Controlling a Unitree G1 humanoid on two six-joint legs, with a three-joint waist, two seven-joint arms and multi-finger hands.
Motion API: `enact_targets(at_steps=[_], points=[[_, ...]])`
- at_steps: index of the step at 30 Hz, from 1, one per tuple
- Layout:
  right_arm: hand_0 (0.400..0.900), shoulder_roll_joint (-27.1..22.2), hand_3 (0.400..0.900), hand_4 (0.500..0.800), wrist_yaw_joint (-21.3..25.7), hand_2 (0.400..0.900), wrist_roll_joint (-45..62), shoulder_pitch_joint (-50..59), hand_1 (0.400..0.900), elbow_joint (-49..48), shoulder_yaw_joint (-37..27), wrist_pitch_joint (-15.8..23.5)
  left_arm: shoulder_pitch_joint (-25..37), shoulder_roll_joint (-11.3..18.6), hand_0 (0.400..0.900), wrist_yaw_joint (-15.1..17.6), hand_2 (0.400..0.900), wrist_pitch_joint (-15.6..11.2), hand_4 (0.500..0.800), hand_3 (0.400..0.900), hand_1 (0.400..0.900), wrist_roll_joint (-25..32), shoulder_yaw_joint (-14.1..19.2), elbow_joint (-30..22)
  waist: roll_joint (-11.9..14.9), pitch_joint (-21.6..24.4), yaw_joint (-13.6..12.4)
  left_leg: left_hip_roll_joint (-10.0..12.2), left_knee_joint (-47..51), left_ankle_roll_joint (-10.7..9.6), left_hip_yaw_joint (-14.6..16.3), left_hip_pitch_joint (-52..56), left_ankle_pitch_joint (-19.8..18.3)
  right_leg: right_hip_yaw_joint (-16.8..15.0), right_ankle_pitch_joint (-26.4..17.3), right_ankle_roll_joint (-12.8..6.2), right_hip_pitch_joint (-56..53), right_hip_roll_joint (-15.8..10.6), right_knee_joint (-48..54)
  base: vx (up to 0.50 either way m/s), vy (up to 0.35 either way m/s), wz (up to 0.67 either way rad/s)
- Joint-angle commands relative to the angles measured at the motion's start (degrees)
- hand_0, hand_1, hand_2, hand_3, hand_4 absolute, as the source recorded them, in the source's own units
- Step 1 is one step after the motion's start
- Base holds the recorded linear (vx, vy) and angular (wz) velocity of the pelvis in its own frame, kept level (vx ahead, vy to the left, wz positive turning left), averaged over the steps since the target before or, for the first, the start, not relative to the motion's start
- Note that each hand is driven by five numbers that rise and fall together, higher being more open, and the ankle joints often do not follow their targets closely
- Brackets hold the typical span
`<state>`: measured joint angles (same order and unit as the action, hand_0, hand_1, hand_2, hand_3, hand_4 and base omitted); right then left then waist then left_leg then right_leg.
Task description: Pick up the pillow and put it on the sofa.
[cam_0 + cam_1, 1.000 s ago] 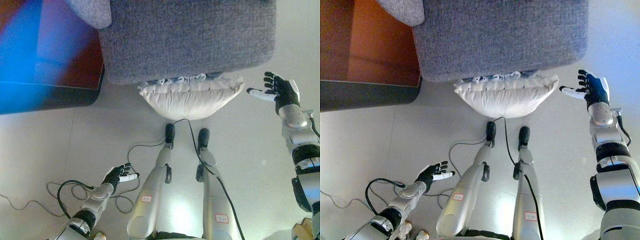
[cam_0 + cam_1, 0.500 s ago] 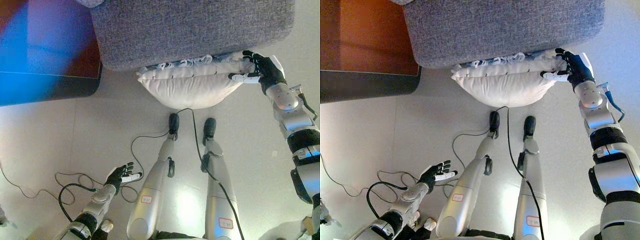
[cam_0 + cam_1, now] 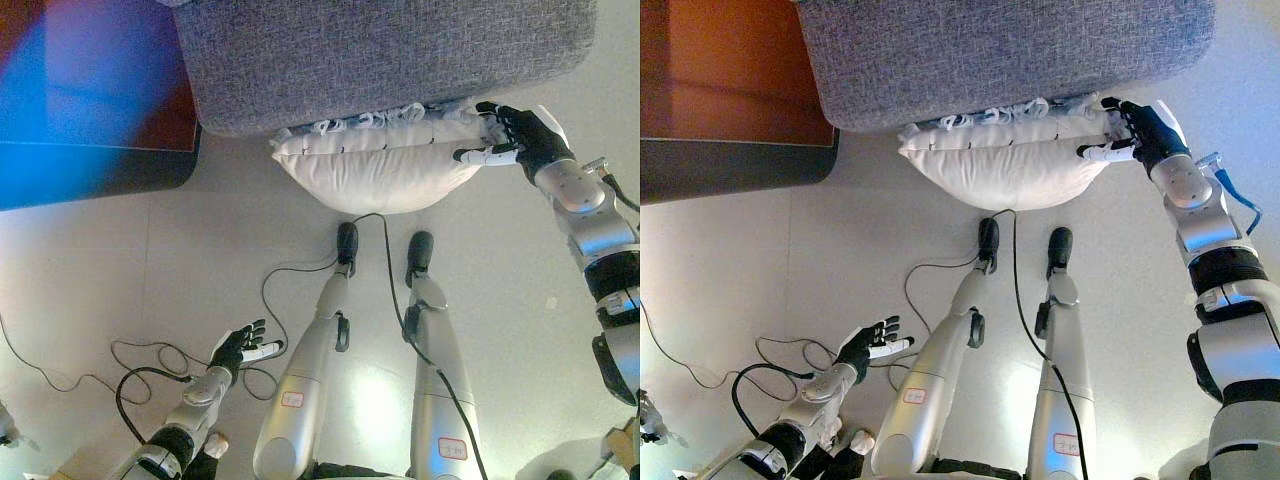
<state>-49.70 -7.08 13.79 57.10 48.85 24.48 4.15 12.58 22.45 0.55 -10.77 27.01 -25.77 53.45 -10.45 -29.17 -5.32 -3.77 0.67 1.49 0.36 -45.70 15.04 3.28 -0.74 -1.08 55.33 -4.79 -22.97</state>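
A cream pillow [image 3: 380, 175] lies on the floor, pressed against the front of the grey sofa [image 3: 380, 50]. My right hand [image 3: 522, 135] is at the pillow's right end. Its fingers curl over the pillow's top edge by the sofa and its thumb lies along the front face, so the corner sits between them. The hand also shows in the right eye view [image 3: 1140, 130]. My left hand [image 3: 238, 348] is open and empty, low over the floor at the lower left, far from the pillow.
A dark red-brown low table [image 3: 730, 100] stands left of the sofa, with its front edge close to the pillow's left end. Pale floor [image 3: 120, 270] spreads in front of the sofa.
My right hand moved left from the open floor beside the pillow onto its right end and stayed open around the corner. The view shifted a little. My left hand stayed low.
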Motion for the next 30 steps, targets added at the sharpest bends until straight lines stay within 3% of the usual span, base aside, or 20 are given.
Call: enact_targets(at_steps=[1,22,30], points=[[0.4,-7.62,0.4,0.5,-1.93,0.4,-0.78,2.8,0.4,-5.31,3.18,2.52,-7.56,0.89,0.9,2.21,0.9,-0.21,0.8,0.9,0.9,2.88,0.24,-0.69,-4.6,-0.63,-0.64,-1.52,-4.12,-2.53,-2.57,-1.62,-2.69,2.04,-2.18,-1.34,-3.24,2.64,5.68,0.0,0.0,0.0],[0.4,-8.3,0.4,0.5,-3.59,0.4,2.61,3.55,0.4,-3.69,1.63,4.44,-8.49,1.07,0.9,3.65,0.9,-2.27,0.8,0.9,0.9,2.05,0.75,-1.66,-4.33,-0.63,-1.21,-2.0,-2.27,-1.94,-3.12,1.41,-2.63,2.9,-2.53,-1.45,-5.78,2.63,6.77,0.0,0.0,0.0],[0.4,-6.83,0.4,0.5,-7.68,0.4,6.46,-1.04,0.4,-5.55,-0.95,6.27,-8.41,1.27,0.9,2.84,0.9,-2.57,0.8,0.9,0.9,0.35,2.27,-0.24,-1.97,-0.63,-0.27,-2.13,-0.77,-1.73,-2.88,7.53,-3.38,3.93,-3.25,-1.49,-12.18,2.37,9.28,0.0,-0.002,0.0]])
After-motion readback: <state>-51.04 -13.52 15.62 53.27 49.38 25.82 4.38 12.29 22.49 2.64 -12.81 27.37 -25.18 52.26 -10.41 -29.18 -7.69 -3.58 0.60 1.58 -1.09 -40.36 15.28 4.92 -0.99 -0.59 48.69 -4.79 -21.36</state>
